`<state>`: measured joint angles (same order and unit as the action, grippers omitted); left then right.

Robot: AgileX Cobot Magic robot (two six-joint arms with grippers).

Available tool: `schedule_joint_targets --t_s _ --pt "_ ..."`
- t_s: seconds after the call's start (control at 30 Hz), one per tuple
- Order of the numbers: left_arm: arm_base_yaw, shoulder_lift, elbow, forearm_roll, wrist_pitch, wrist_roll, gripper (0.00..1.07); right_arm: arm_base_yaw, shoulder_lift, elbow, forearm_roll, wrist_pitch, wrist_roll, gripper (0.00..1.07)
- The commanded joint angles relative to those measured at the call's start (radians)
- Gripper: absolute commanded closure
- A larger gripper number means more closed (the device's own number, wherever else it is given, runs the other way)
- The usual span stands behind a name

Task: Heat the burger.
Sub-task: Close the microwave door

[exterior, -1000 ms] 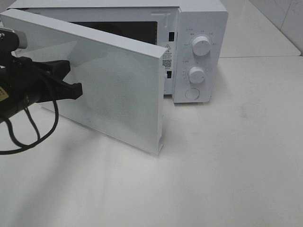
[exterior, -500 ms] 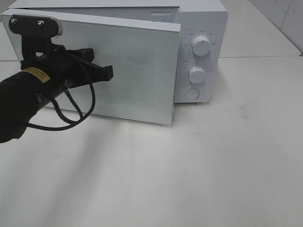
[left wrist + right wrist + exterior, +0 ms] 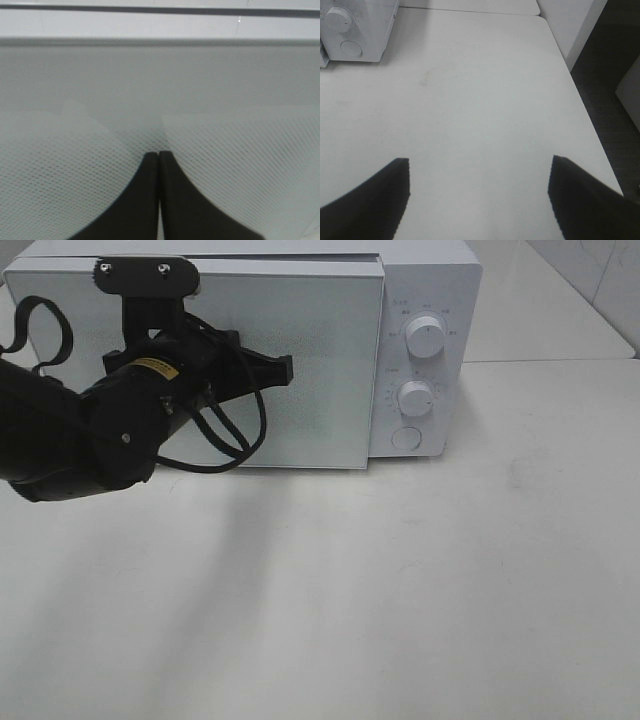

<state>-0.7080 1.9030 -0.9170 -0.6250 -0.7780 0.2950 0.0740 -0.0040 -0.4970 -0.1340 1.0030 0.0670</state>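
The burger is hidden in every view. The white microwave (image 3: pixel 425 280) stands at the back of the table, and its door (image 3: pixel 330 370) is still slightly ajar. My left gripper (image 3: pixel 288 367) is shut with nothing in it. The tips of its black fingers (image 3: pixel 150 170) meet right at the dotted door panel (image 3: pixel 240 150). My right gripper (image 3: pixel 479 161) is open and empty above bare table, off to the right of the microwave (image 3: pixel 365 35). It does not appear in the exterior high view.
Two round knobs (image 3: pixel 426 338) (image 3: pixel 414 398) and a round button (image 3: pixel 406 438) sit on the microwave's right panel. A black cable (image 3: pixel 225 445) loops under the left arm. The white table (image 3: pixel 400 590) ends at an edge (image 3: pixel 580 100) with dark floor beyond.
The left arm has swung right and back with its shut gripper against the door. The door went from partly open to nearly shut against the microwave. The dark cavity no longer shows.
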Motion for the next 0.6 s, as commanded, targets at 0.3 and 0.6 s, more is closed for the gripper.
schedule_joint_targets --t_s 0.3,0.6 --pt "0.022 0.071 -0.190 -0.119 0.057 0.125 1.07 -0.007 -0.027 0.000 -0.009 -0.008 0.002 0.31" --pt "-0.001 0.005 -0.140 -0.109 0.172 0.129 1.07 -0.007 -0.027 0.000 -0.009 -0.008 0.002 0.31"
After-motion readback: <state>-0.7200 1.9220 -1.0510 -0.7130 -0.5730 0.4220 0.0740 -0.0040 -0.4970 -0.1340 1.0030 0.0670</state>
